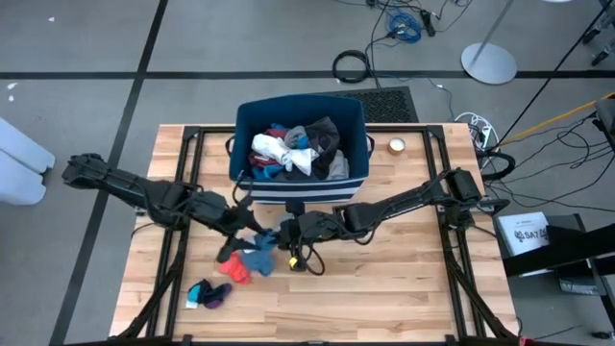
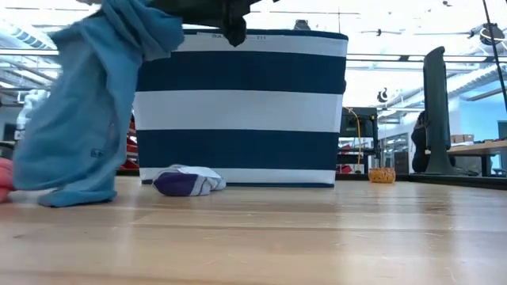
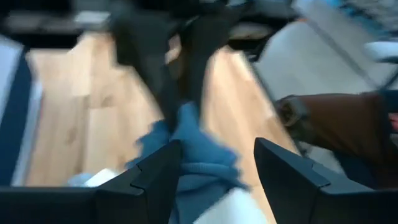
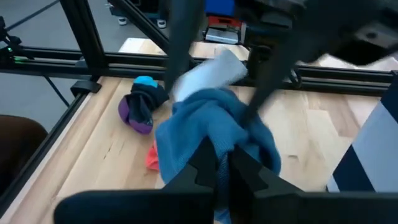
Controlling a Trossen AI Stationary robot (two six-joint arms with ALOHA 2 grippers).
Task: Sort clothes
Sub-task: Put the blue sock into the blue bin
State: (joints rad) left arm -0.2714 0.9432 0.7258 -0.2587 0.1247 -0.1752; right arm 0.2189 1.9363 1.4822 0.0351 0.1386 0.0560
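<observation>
Two grippers meet at centre frame of the high view, just below the bin.

1. Table [image 1: 404, 288]: pale wood planks, dark frame rails at its edges.
2. Bin [image 1: 300, 188]: navy with white stripes, upper centre; clothes heaped inside [image 1: 293, 149], white, dark grey and maroon among them.
3. Blue garment [image 4: 208, 127]: soft, draped; hangs at upper left of the low view, its hem resting on the wood. Right gripper [image 4: 222, 163] is clamped on a fold of it. Left gripper [image 3: 217, 163] stands part open, the cloth between its fingers but not pinched.
4. Red piece [image 1: 234, 268]: flat on the wood, touching the blue garment's lower left.
5. Sock bundle [image 1: 209, 293]: teal, dark and purple, lower left, apart.

Handling note: judged step is passing the blue garment to the left gripper. Keep it raised so the red piece does not drag along. Bin wall crowds the path.
</observation>
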